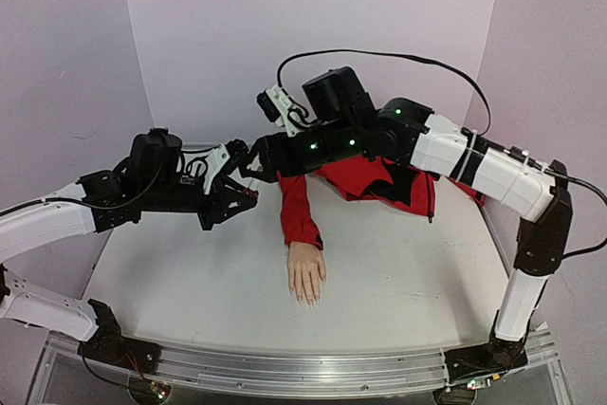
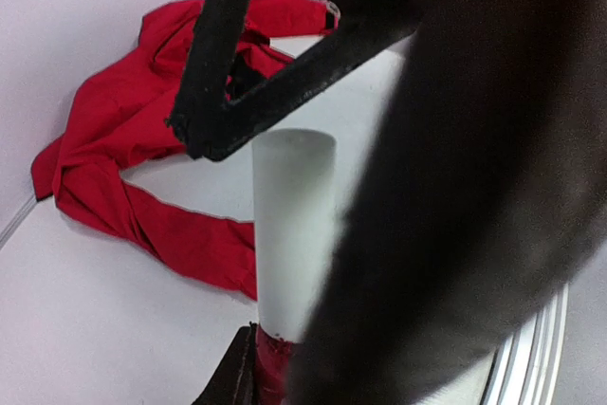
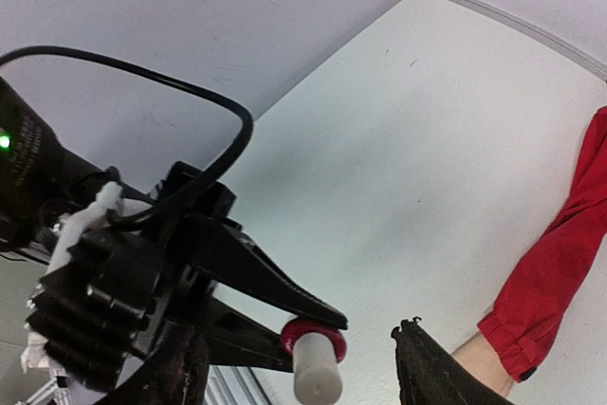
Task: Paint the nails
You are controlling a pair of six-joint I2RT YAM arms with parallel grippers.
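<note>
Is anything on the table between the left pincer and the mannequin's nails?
Nothing visible: only bare table lies between the left pincer and the nails. The right pincer brackets the bottle cap there, off that line.

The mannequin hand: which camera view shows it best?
The top external view. There the mannequin hand shows whole, with all its fingers, lying below the red sleeve. The right wrist view catches only a pale strip of it at the cuff. The left wrist view shows red cloth but no hand.
</note>
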